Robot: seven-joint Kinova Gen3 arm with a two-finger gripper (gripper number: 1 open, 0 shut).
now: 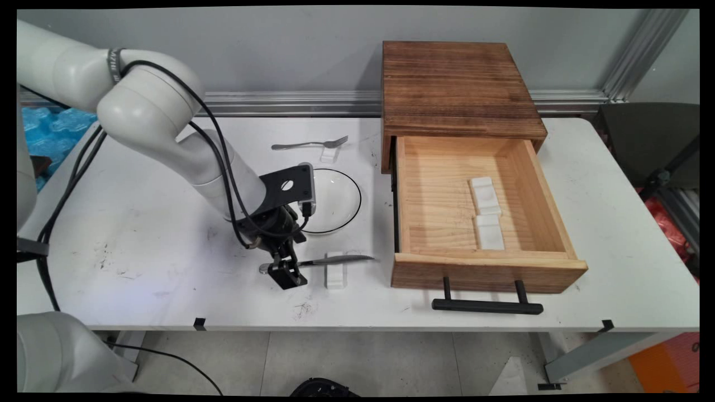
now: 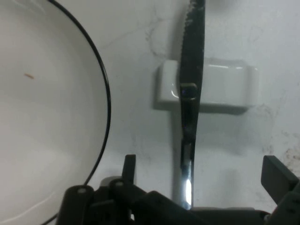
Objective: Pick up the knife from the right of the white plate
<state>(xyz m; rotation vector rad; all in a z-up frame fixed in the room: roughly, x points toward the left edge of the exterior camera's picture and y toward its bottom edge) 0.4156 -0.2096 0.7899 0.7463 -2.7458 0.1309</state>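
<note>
Knife (image 1: 335, 260) lying flat on the white table (image 1: 139, 262), propped across a small white rest (image 1: 335, 271), blade toward the drawer, handle end under the gripper (image 1: 286, 272). In the hand view, knife (image 2: 191, 108) running straight up between the two black fingers (image 2: 279, 176), handle low at the linkage, serrated blade past the rest (image 2: 225, 86). Fingers spread wide on either side of the handle, not touching it, holding nothing. White plate (image 1: 335, 201) with a thin black rim just beyond the gripper. Fork (image 1: 310, 145) on a second white rest (image 1: 329, 153) farther back. Wooden box (image 1: 458, 89) to the right, its drawer (image 1: 486, 268) pulled out, two white rests (image 1: 486, 212) inside, black handle (image 1: 486, 305) at the front.
</note>
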